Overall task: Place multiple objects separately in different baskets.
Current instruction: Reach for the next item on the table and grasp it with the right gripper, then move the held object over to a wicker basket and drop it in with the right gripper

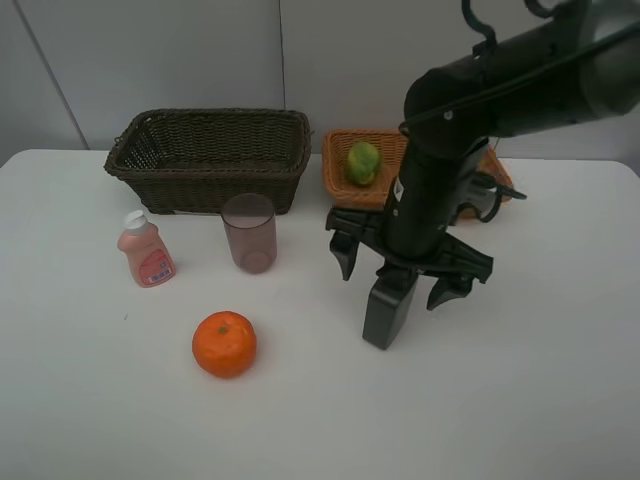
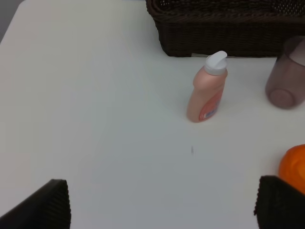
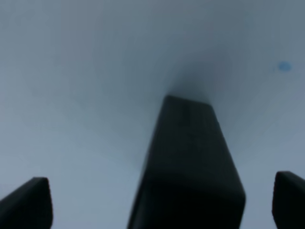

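Note:
A black angular bottle (image 1: 385, 305) (image 3: 188, 167) stands on the white table. My right gripper (image 1: 395, 270) (image 3: 157, 200) hangs over it, open, one finger on each side and neither touching. The light basket (image 1: 340, 185) at the back holds a green citrus (image 1: 363, 162). The dark basket (image 1: 210, 155) (image 2: 224, 28) sits to its left. In front of it are a pink white-capped bottle (image 1: 145, 250) (image 2: 207, 88) and a purplish cup (image 1: 249, 232) (image 2: 286, 78). An orange (image 1: 224, 343) (image 2: 293, 164) lies nearer the front. My left gripper (image 2: 164, 205) is open over bare table, out of the exterior view.
The right arm (image 1: 520, 80) crosses above the light basket and hides its right part. A pale wall rises behind the baskets. The white tabletop (image 1: 520, 400) stretches bare at the front right and front left.

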